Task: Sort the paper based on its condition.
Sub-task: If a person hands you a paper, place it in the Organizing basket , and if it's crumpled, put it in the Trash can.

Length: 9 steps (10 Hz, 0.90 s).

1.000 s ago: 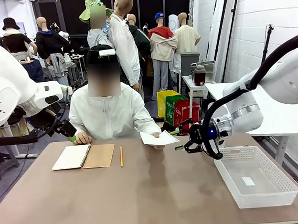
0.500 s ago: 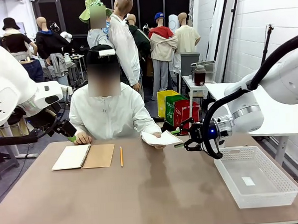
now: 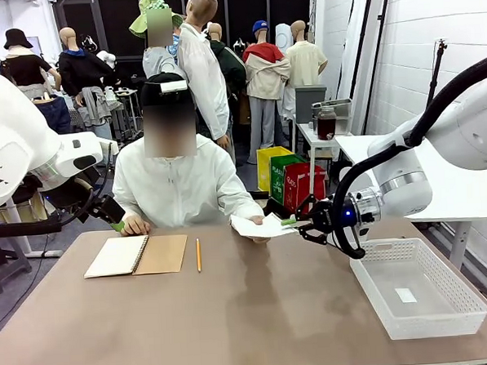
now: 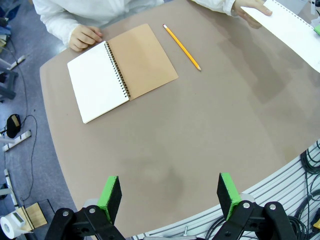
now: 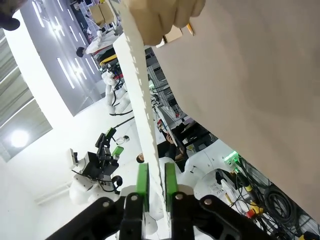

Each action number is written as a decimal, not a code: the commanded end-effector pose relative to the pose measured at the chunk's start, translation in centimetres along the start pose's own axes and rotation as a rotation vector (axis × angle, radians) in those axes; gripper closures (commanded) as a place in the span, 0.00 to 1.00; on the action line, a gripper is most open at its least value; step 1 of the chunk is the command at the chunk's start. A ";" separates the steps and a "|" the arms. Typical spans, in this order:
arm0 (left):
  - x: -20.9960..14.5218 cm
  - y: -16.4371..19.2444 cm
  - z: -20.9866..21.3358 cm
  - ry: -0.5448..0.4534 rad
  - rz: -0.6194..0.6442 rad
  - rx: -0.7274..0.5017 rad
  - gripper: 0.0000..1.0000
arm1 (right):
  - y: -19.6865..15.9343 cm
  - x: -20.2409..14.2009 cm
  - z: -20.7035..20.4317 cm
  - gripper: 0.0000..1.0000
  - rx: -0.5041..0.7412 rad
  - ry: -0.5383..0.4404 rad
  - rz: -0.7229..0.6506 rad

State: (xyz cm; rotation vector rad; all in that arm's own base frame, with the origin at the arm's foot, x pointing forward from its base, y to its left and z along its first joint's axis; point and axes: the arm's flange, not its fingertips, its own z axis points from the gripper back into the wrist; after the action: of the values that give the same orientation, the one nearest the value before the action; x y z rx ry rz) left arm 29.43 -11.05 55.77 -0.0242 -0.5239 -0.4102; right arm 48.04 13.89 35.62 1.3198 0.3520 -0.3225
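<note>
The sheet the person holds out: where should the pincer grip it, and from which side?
Grip the sheet at its free edge, opposite the person's hand, coming level from the robot's right. It is thin and held flat, so one pad goes above, one below.

Far left on table (image 3: pixel 250 313): notebook (image 3: pixel 137 255), pencil (image 3: pixel 198 255) just beside. Right edge: basket (image 3: pixel 370 297). Between pencil and basket: paper sheet (image 3: pixel 262 226).

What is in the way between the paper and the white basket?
Nothing visible. The right tool pinches one edge of the paper, the person's hand holds the other end, and bare table lies between it and the basket.
</note>
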 end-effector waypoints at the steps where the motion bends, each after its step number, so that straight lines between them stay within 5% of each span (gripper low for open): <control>1: 0.0 0.0 0.0 -0.001 0.000 -0.002 0.00 | -0.1 0.0 -0.4 0.81 0.004 -0.019 0.004; 2: 0.0 0.0 0.0 -0.001 0.000 -0.002 0.00 | -0.1 0.1 -0.5 0.81 0.000 -0.010 0.002; 3: 0.0 0.0 0.0 -0.001 0.000 -0.002 0.00 | -0.1 0.1 -0.5 1.00 -0.002 -0.014 0.003; 9: 0.0 0.0 0.0 -0.001 0.000 -0.002 0.00 | 2.6 -1.5 1.7 1.00 -0.040 -0.070 0.095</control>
State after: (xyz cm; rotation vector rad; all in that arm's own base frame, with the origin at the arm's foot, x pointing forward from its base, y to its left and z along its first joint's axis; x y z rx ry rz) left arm 29.43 -11.05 55.77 -0.0242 -0.5239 -0.4101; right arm 48.21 13.46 37.32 1.3037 0.2897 -0.2991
